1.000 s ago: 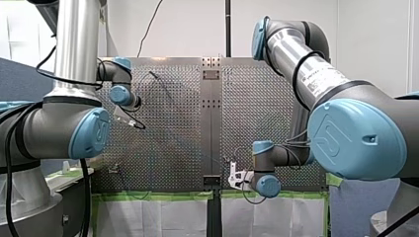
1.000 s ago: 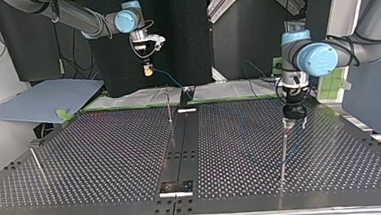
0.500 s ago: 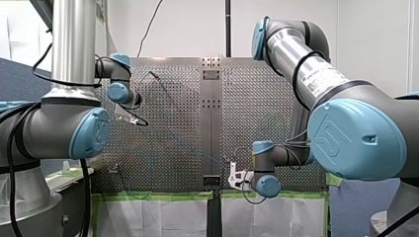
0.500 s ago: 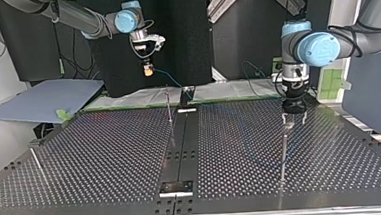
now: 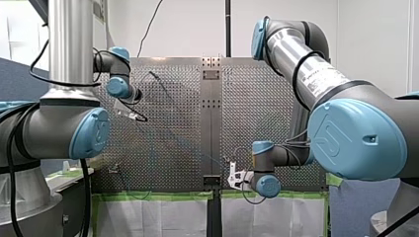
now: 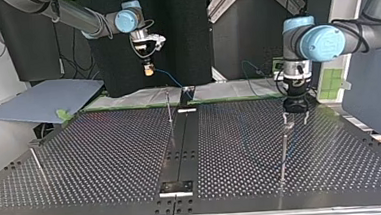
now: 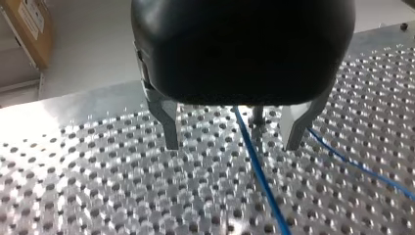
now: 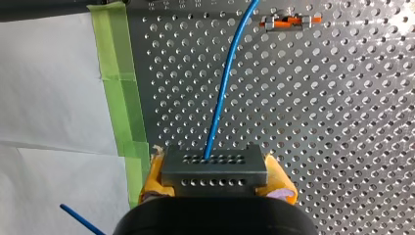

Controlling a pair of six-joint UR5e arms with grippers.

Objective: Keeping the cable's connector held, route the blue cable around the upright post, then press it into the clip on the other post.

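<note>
The blue cable was thin and looked soft and light, so I think it would bend easily and go where it was pulled, but it could sag or slide off a post if it went slack. Its end went into the grey connector, a small hard block with rows of holes. That block looked like the best place to hold it, because it was stiff and would not squash. My right arm's jaws were closed on the connector, with a yellow pad on each side of it. In the top view this was at the far side, left of the middle, above the counter, and the cable dropped away from it toward the middle. The upright post stood at the top view's right, but I could not tell which side of it the cable went

The other post stood left of the top view's middle, with the clip on its top. My left arm's jaws were open and held nothing. They hung near the top of the upright post, and in the left wrist view the cable passed between the two metal fingers, just beside the post's top. I could not tell if the cable sat in the clip. To push it in, I think the jaws should take the cable close beside the clip and squeeze softly
</note>
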